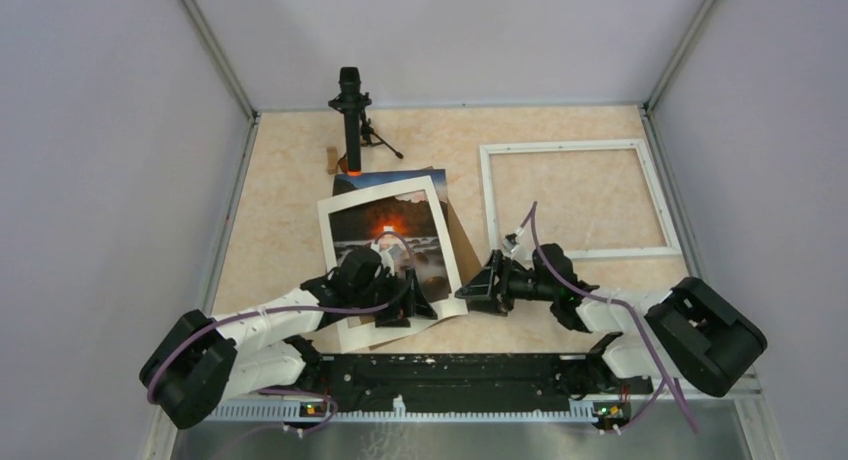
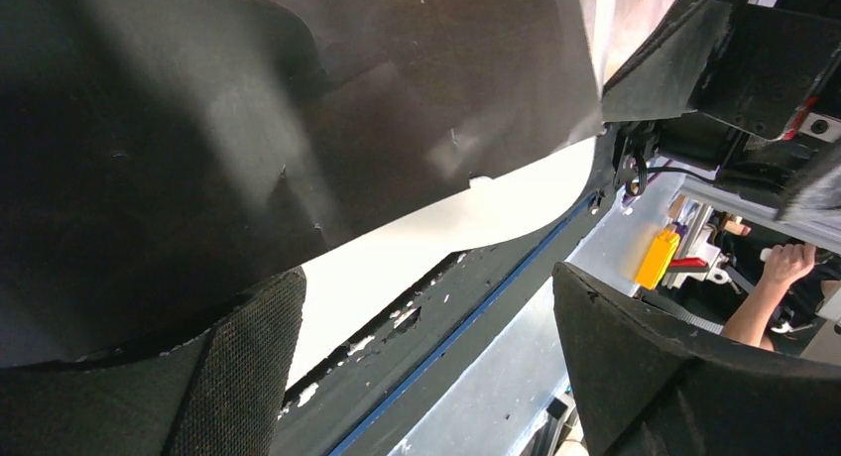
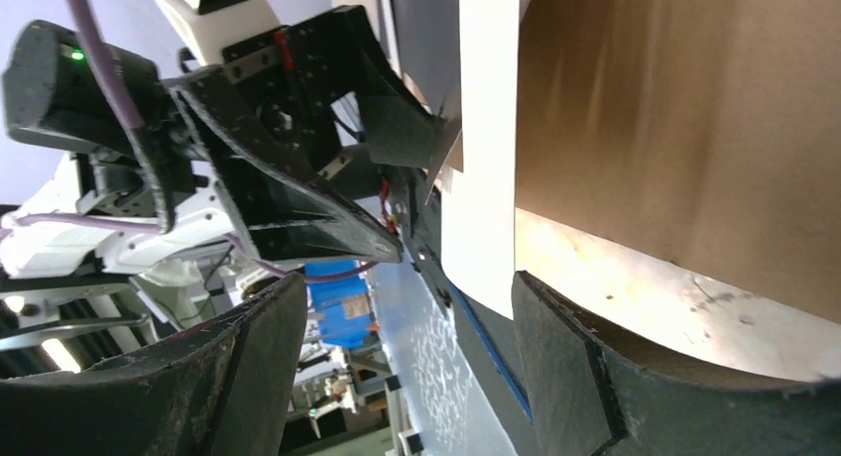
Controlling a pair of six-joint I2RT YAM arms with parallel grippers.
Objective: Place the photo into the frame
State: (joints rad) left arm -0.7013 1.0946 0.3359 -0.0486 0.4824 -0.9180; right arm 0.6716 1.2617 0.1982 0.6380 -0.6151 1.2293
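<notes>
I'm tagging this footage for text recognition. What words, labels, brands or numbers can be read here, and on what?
No text can be read in any view.
The photo shows only a seascape.
The frame and the cardboard sheet are blank.
The yellow block and the blue box beyond the table are too blurred to show any lettering.

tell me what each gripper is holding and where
Nothing gripped: left gripper open over the photo's near edge, right gripper open astride its near right corner.

one photo (image 1: 385, 235), one frame (image 1: 560, 146), one cardboard sheet (image 1: 461, 241)
</notes>
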